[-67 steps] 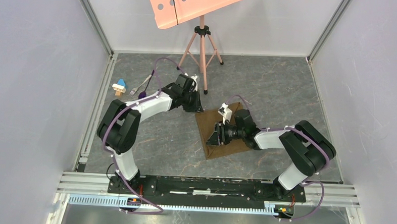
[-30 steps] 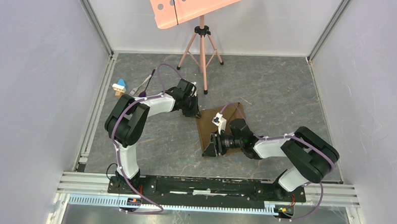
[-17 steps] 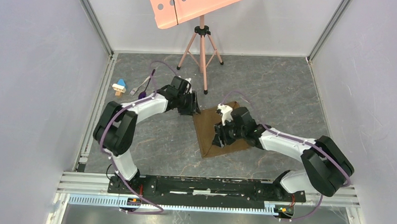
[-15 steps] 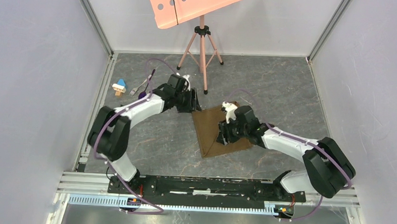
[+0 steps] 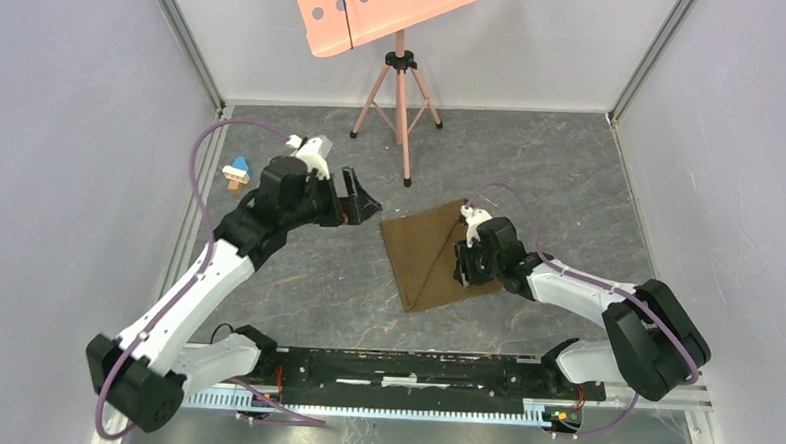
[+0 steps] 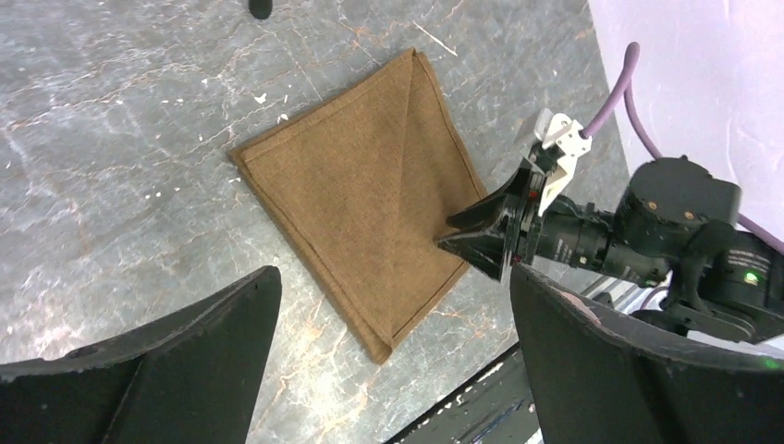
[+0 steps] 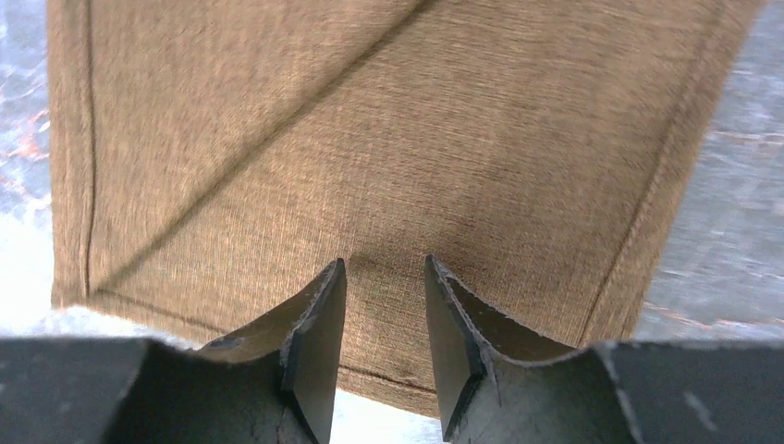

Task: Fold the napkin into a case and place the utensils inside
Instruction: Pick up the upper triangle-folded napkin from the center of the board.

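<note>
Grey tabletop (image 5: 316, 289), napkin (image 5: 423, 253) flat – left gripper (image 5: 362, 199) wide; wrist view shows right gripper (image 7: 384, 268) narrowly parted

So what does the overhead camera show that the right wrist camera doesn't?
Only overhead: both arms, the left hand wide open and holding nothing, a pink music stand on its tripod, and a small blue-and-tan toy block.
Only the wrist: the napkin up close, with its weave and stitched hem, and the gap between the right hand's two fingers.
Both: the olive-brown napkin lying flat with the right hand over it.
</note>
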